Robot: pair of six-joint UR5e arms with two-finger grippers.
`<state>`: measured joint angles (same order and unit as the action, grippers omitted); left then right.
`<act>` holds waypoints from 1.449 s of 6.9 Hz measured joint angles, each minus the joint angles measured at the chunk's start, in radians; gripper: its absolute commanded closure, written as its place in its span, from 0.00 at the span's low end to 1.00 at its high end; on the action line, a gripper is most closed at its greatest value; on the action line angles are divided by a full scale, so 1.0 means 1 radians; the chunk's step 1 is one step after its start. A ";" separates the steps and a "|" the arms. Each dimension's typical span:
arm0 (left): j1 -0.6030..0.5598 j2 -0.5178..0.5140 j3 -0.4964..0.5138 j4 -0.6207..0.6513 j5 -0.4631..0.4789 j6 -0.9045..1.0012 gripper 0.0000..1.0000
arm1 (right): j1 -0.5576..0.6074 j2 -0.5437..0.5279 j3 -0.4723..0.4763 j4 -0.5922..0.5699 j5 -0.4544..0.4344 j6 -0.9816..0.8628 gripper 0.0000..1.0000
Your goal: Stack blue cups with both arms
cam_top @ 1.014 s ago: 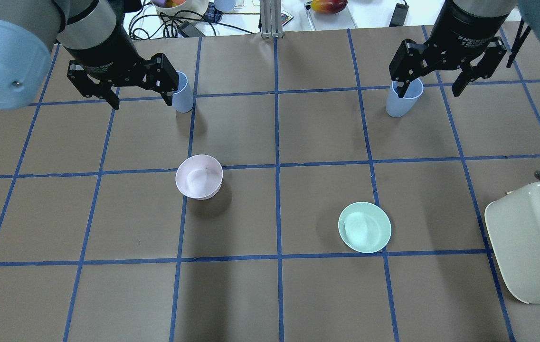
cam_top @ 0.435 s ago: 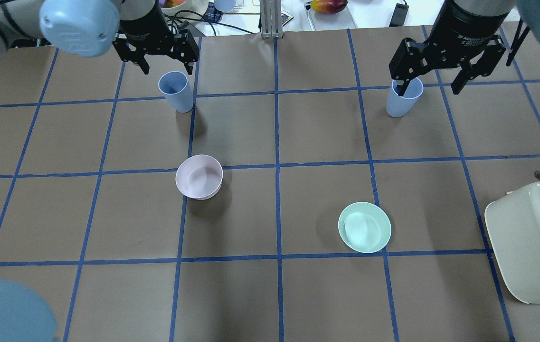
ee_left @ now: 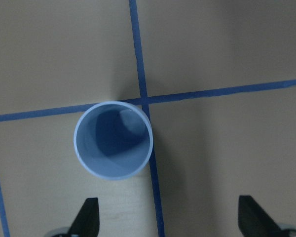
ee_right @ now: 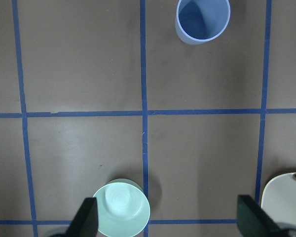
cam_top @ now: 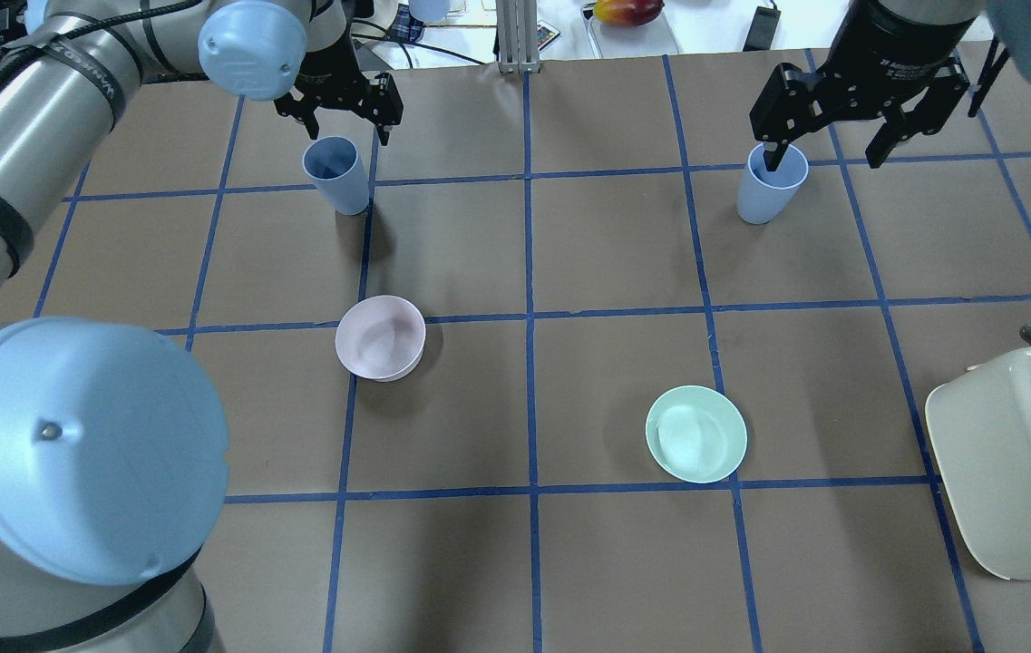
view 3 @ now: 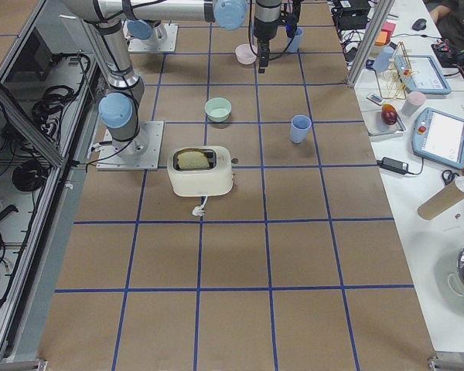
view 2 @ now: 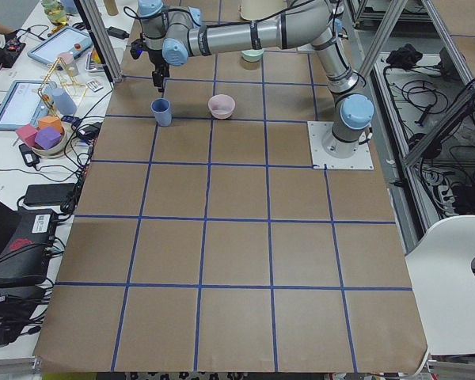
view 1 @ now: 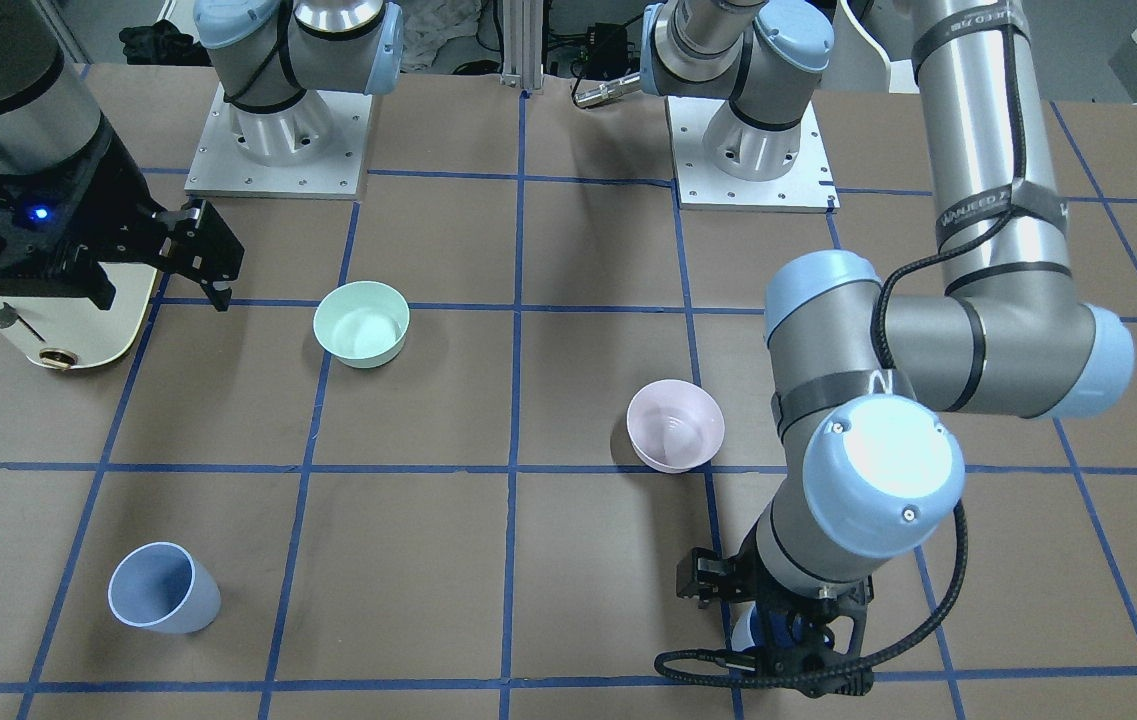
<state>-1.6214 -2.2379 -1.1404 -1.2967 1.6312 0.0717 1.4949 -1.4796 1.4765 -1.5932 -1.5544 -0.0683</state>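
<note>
Two pale blue cups stand upright on the brown table. The left cup (cam_top: 335, 174) sits at the far left; it shows left of centre in the left wrist view (ee_left: 113, 139). My left gripper (cam_top: 343, 122) is open and empty, just beyond and above this cup; its fingertips (ee_left: 89, 217) show on either side, apart from it. In the front view my left gripper (view 1: 778, 650) hides most of it. The right cup (cam_top: 771, 189) stands at the far right. My right gripper (cam_top: 828, 152) is open and empty, high above the table, with the cup (ee_right: 203, 19) well ahead.
A pale pink bowl (cam_top: 380, 336) sits left of centre and a mint green bowl (cam_top: 695, 433) right of centre. A cream toaster (cam_top: 1018, 458) stands at the right edge. My left arm's elbow (cam_top: 84, 449) fills the near left corner. Clutter lies beyond the far edge.
My left gripper has swung from beside the left cup to its far side, and the elbow has come into the near left. The right gripper has barely moved.
</note>
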 measured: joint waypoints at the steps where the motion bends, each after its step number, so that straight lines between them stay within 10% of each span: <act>1: 0.000 -0.032 0.003 0.022 0.002 0.003 0.42 | -0.013 0.022 -0.006 -0.038 -0.001 -0.007 0.00; 2: 0.000 -0.053 -0.003 0.031 0.003 0.004 0.91 | -0.033 0.052 -0.012 -0.085 -0.001 -0.015 0.00; 3: 0.001 -0.066 -0.015 0.034 0.013 0.005 1.00 | -0.061 0.096 -0.018 -0.151 0.001 -0.036 0.00; 10: -0.188 -0.047 0.037 0.026 0.057 -0.086 1.00 | -0.131 0.419 -0.034 -0.469 -0.005 -0.110 0.00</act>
<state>-1.8091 -2.2853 -1.1032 -1.2711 1.6878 -0.0140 1.3643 -1.0607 1.4424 -2.0623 -1.5596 -0.1787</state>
